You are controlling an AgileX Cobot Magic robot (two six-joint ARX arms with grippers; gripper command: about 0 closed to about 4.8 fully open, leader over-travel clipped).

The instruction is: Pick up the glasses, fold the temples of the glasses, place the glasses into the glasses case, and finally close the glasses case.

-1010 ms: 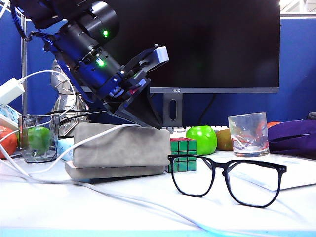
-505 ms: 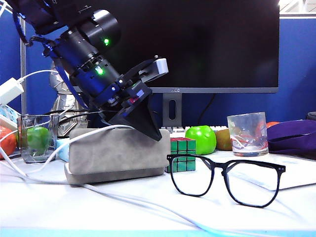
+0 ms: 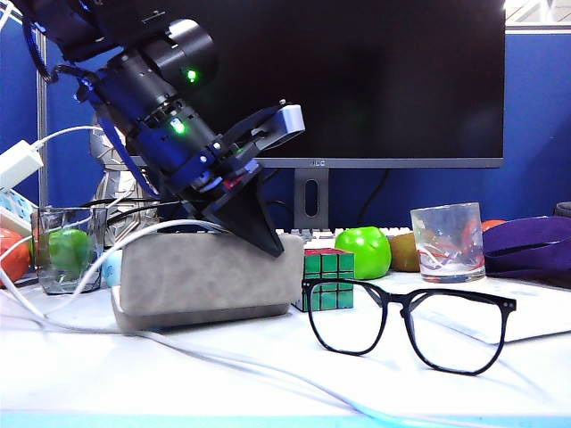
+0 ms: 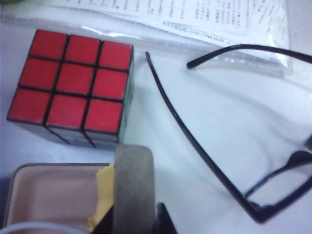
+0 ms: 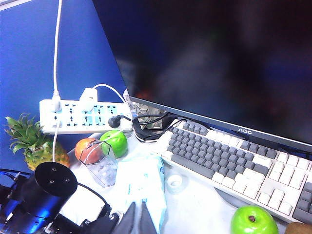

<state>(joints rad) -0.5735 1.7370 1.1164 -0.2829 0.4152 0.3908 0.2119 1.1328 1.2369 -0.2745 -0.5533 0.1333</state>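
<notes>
Exterior view: my left gripper [image 3: 254, 234] clamps the glasses case [image 3: 210, 279] lid, opening it for the glasses [image 3: 409, 326]; my right gripper [image 5: 141, 222] idles clenched.

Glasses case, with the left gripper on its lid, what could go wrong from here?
A white cable lies across the glasses case where the left gripper pinches its lid; it could snag. A yellow cloth inside may block the glasses, whose temples are unfolded. The right gripper, shut, hangs near the keyboard, far from helping.
</notes>
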